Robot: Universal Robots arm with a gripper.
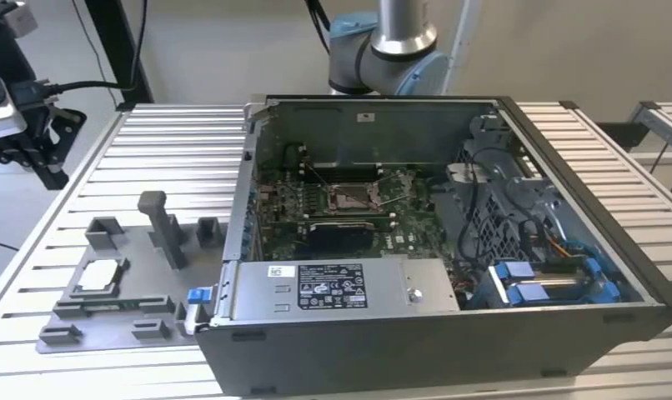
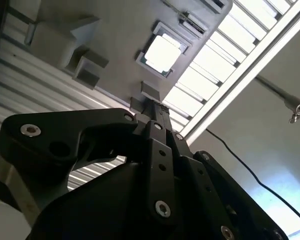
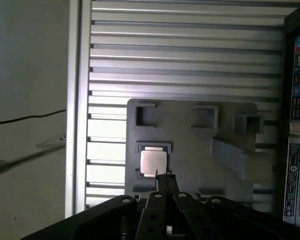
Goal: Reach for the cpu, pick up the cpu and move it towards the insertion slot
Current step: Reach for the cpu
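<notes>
Tool is clenched, its fingers pressed together with nothing between them. In the exterior view it hangs at the exterior view's left, above the edge of the tabletop and well apart from the work. The cpu lies flat in a shallow square pocket of the grey fixture plate, untouched, and the plate rests on the tabletop just beside the open computer case. The insertion slot sits inside that case on the green board, with the case wall between it and the cpu. Risks, as judged: a clenched tool cannot take the chip. The chip is thin and recessed, so fingers arriving off-centre could strike the pocket rim or tip the chip. The tall post on the plate stands near the pocket and could foul the tool. A low carry could catch the case wall. Count: one cpu, one insertion slot, one tool, one fixture plate, one tall post, one case
</notes>
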